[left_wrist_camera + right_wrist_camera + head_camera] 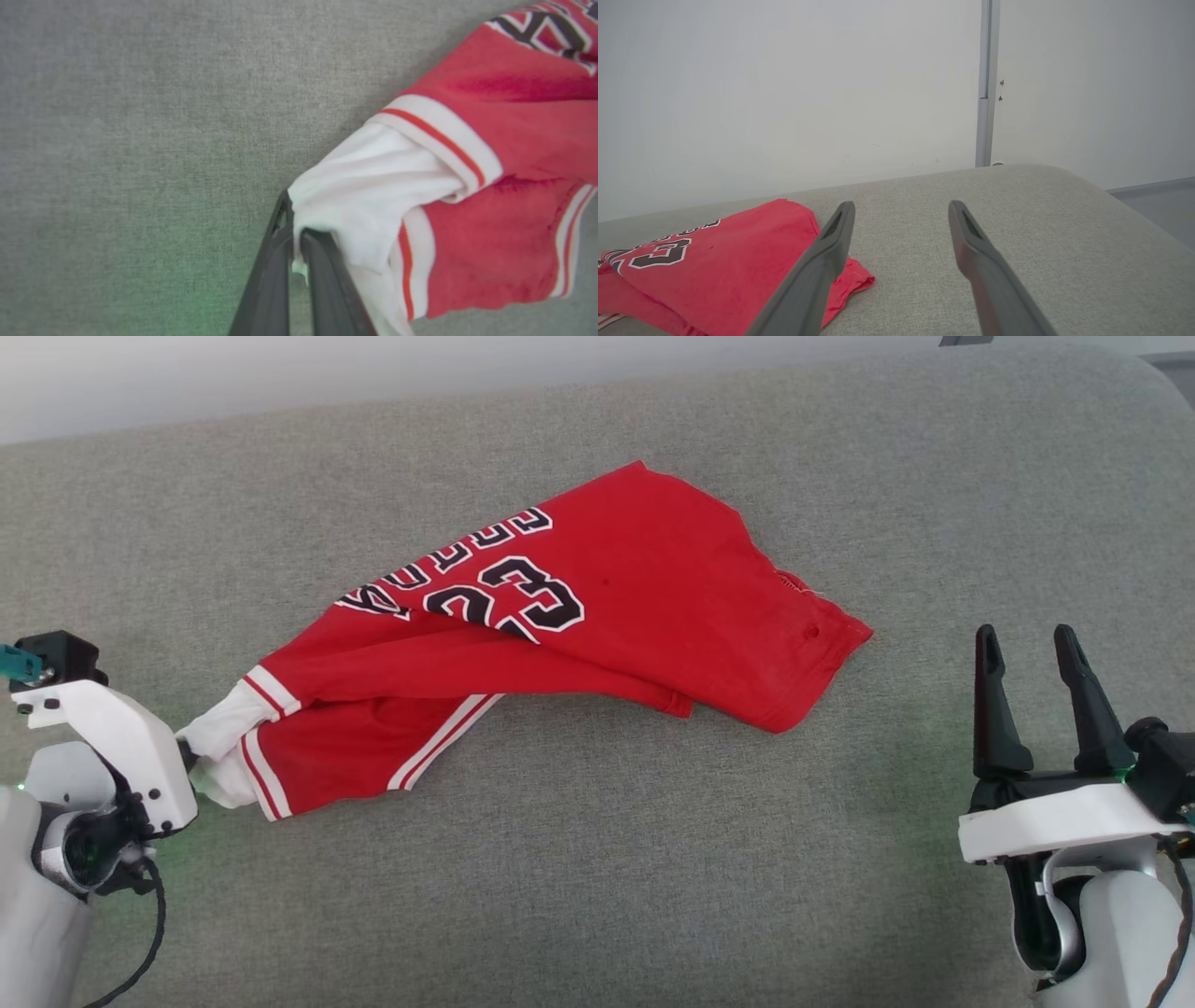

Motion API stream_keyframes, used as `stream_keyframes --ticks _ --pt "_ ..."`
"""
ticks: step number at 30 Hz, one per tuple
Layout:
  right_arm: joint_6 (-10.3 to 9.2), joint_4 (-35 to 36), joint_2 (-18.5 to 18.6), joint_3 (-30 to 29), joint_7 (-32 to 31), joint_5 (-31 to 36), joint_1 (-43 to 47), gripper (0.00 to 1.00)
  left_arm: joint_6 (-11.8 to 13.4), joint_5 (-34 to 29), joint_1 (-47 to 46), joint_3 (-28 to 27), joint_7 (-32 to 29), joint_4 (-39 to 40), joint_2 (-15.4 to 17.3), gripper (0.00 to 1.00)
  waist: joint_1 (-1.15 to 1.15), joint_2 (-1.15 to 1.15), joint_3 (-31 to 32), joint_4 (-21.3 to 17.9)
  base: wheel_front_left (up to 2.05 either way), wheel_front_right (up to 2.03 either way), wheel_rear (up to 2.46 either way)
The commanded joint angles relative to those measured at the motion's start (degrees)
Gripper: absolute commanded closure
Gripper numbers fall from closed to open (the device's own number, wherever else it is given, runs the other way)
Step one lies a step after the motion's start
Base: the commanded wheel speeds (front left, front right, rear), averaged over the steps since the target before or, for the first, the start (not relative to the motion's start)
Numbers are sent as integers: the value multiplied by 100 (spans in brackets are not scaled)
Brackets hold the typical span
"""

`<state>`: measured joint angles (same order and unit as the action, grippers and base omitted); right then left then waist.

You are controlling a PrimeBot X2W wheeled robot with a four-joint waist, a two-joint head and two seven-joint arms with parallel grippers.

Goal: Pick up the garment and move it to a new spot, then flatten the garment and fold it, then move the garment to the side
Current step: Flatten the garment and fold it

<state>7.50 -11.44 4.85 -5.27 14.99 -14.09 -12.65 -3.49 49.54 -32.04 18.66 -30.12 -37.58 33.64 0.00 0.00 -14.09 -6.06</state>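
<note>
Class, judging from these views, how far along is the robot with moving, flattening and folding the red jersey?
Done: the left gripper is shut on the white sleeve. In hand: the pick-up; the garment lies crumpled on the grey cushion. Left: moving, flattening, folding, setting aside; the right gripper is open.

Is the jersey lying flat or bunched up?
Bunched: the garment lies crumpled, folded over itself, its "23" partly covered, with the left gripper shut on one white sleeve.

On the cushion (597, 896), the garment (644, 607) between left gripper (295, 219) and right gripper (1025, 639).
</note>
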Motion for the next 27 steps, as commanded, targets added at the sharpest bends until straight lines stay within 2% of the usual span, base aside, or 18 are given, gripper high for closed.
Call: stream_keyframes --ticks 1,2,3,4,7,12,20,23,27 --pt "-2 -10 35 23 27 20 -8 0 -46 -18 -38 26 73 -43 -25 92 0 0 13 19 0 0 0" --pt "-2 -29 46 44 27 19 17 0 -65 -64 -34 52 161 -73 -46 62 0 0 29 39 0 0 0" --pt "-2 -53 57 64 27 17 46 0 -75 -125 -30 76 270 -103 -52 25 0 0 47 65 0 0 0" --pt "-2 -84 80 100 27 17 64 0 -85 -206 -20 103 391 -124 -38 0 0 0 64 87 0 0 0" --pt "-2 -186 254 365 27 57 100 0 -23 -338 80 91 925 -145 -82 0 0 0 109 166 0 0 0" --pt "-2 -667 985 1384 -9 157 -5 0 125 -565 404 9 2087 92 -302 0 0 0 234 396 0 0 0" --pt "-2 -859 2303 3190 -846 -55 -574 0 731 -1280 1110 199 4131 679 -931 0 0 0 450 1003 0 0 0" --pt "-3 -790 2771 3765 -1235 -286 -811 0 918 -1620 1374 359 4448 949 -1179 0 0 0 525 1252 0 0 0" --pt "-3 -728 3344 4473 -1747 -627 -1129 0 1148 -2190 1727 402 4536 1496 -1478 0 0 0 598 1555 0 0 0"
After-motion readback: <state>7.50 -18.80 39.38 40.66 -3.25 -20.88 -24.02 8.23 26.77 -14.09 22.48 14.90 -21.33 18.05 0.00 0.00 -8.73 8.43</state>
